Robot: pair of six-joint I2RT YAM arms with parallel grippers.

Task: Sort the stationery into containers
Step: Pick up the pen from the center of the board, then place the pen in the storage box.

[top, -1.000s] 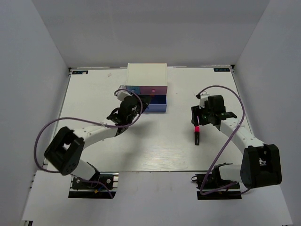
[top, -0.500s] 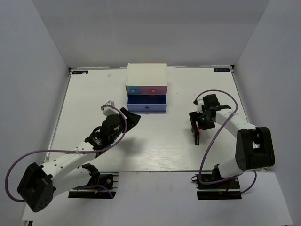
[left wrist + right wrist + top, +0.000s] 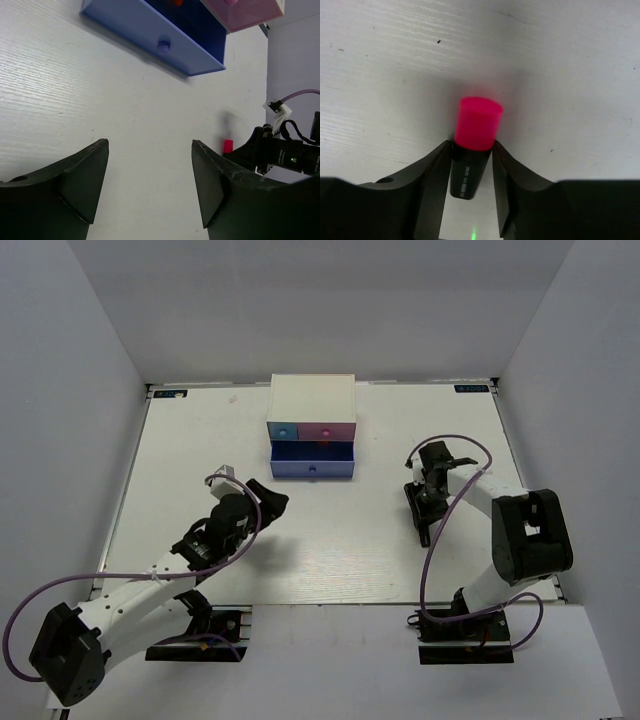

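Observation:
The black marker with the pink end (image 3: 476, 131) lies on the white table at the right. My right gripper (image 3: 471, 150) is down over it, and both fingers are closing on its black body. From the left wrist view its pink end (image 3: 228, 146) shows beside the right arm. The white drawer chest (image 3: 311, 405) stands at the back centre. Its blue drawer (image 3: 312, 468) is pulled out, and an orange-red bit (image 3: 176, 2) shows inside. The pink drawer (image 3: 337, 428) is pushed in. My left gripper (image 3: 272, 502) hangs open and empty in front of the chest, apart from it.
White walls enclose the table on three sides. The blue drawer's knob (image 3: 163, 44) points toward the arms. A purple cable (image 3: 455, 440) loops above the right wrist. Bare table (image 3: 340, 540) lies between the two grippers.
My left arm drew back from the chest toward the near left and its gripper opened. My right gripper lowered over the pink-ended marker and began closing on it.

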